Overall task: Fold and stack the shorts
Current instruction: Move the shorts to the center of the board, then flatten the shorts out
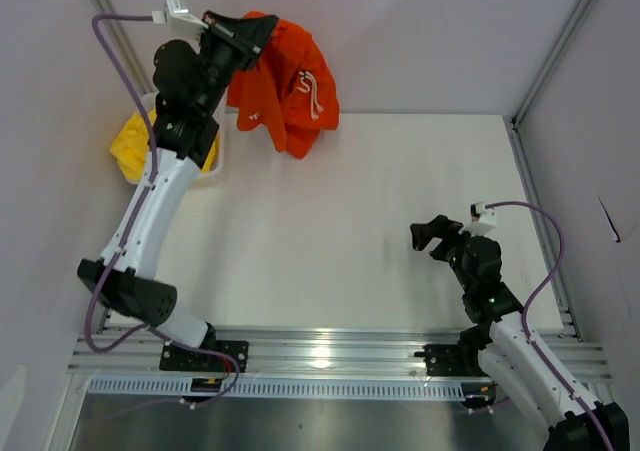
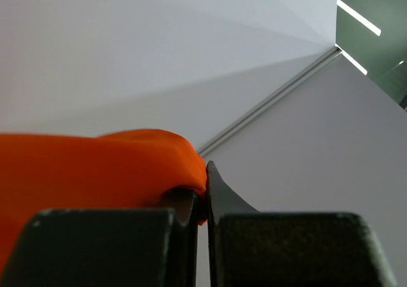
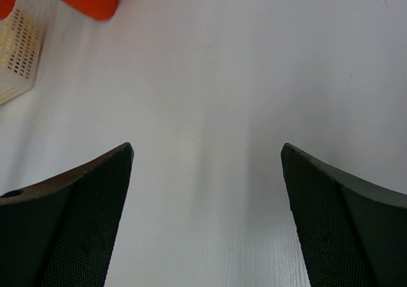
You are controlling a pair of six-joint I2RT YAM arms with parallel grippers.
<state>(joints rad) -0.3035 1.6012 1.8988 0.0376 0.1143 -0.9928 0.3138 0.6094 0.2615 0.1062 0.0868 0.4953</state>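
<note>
1. Because nothing lies within its reach, the right gripper hovers over the table, jaws spread wide and empty.
2. Farther left, the yellow shorts sit bunched in the basket.
3. Farthest, the left gripper pinches the orange-red shorts tight, holding them aloft to hang free.

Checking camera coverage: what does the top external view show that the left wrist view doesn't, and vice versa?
Only top external: the yellow shorts in the white basket, the open right pincer above the table, and the orange shorts' drawstring. Only left wrist: close up, the left pincer's jaws shut on a fold of orange fabric. Both: the orange shorts, held by the left pincer.
</note>
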